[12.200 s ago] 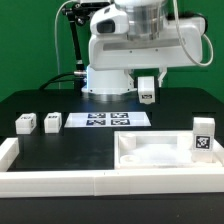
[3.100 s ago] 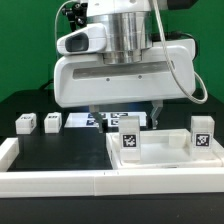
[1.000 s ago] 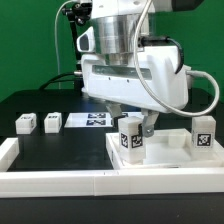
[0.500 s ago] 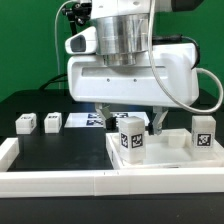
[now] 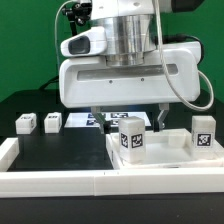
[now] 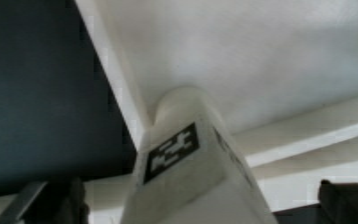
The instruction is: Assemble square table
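White leg (image 5: 131, 141) stands on tabletop (image 5: 160, 166), gripper (image 5: 129, 116) wide open astride it, holding nothing; leg-fitting step, next probably: close on same leg again, turn it further in.

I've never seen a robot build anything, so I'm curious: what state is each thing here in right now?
Tabletop: lying flat, hollow side up.
Jaws: open wide, either side of the nearer leg, not gripping it.
Nearer leg: upright in the tabletop.
Second leg: upright at the tabletop's edge, exterior view's right.
Loose leg and neighbouring leg: resting apart on the table.
Marker board: flat on the table.
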`<state>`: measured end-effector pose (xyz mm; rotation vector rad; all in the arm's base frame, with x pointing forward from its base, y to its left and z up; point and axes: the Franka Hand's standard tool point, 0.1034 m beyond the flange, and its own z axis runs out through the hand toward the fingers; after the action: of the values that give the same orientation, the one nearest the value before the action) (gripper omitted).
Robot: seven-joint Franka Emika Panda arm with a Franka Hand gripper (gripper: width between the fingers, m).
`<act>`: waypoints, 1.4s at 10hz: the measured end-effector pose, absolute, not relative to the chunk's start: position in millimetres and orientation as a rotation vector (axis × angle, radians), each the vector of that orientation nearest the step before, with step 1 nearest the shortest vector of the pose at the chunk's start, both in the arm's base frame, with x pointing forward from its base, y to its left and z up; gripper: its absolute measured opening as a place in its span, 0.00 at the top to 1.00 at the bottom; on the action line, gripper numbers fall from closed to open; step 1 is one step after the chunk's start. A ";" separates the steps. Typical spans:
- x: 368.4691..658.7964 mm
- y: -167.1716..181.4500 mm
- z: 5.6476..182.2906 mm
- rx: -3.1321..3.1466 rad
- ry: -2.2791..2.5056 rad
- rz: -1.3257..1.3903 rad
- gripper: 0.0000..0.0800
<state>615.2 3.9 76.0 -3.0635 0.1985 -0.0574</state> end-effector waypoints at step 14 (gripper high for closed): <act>618.7 -1.1 73.7 -3.089 -0.401 -0.152 0.64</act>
<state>618.7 -1.1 73.7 -3.0894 -0.4010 -0.1520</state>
